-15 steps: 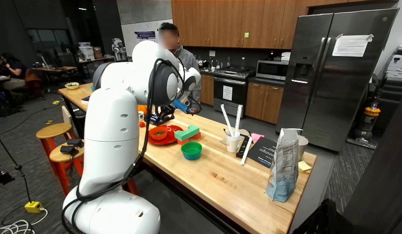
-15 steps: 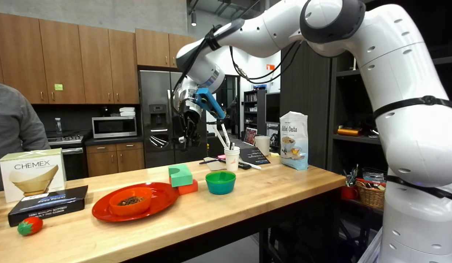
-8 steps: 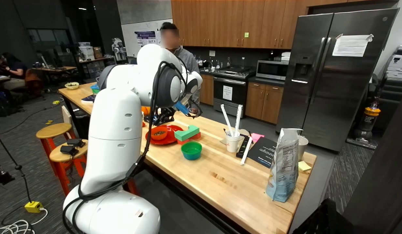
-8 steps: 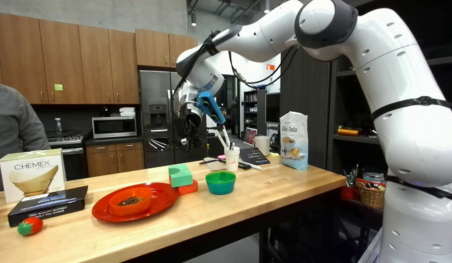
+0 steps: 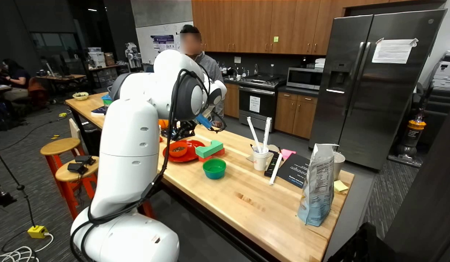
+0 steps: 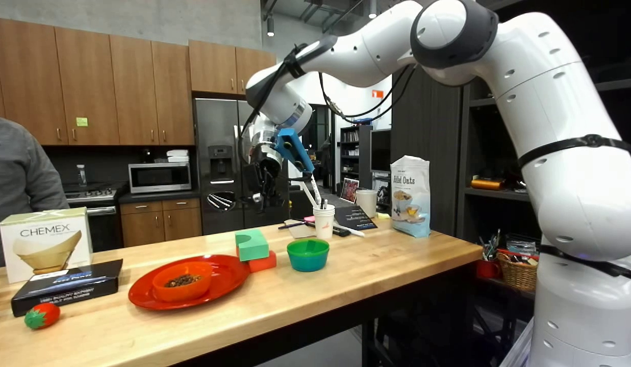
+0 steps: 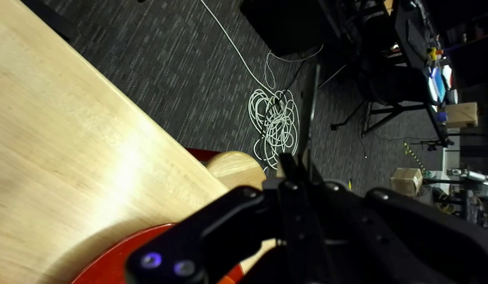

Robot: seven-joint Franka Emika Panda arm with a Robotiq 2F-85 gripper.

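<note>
Now the tool (image 7: 301, 173), clamped tight around a dark utensil (image 6: 222, 202), sits about as high as a second ago above the desk (image 6: 366, 260); the red plate (image 6: 232, 272), bearing an orange bowl (image 6: 186, 293), and the green bowl (image 6: 308, 261) stay put.

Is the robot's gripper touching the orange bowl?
Apart. In an exterior view, the gripper hangs higher and off to one side of the orange bowl, with table and plate showing in between.
</note>
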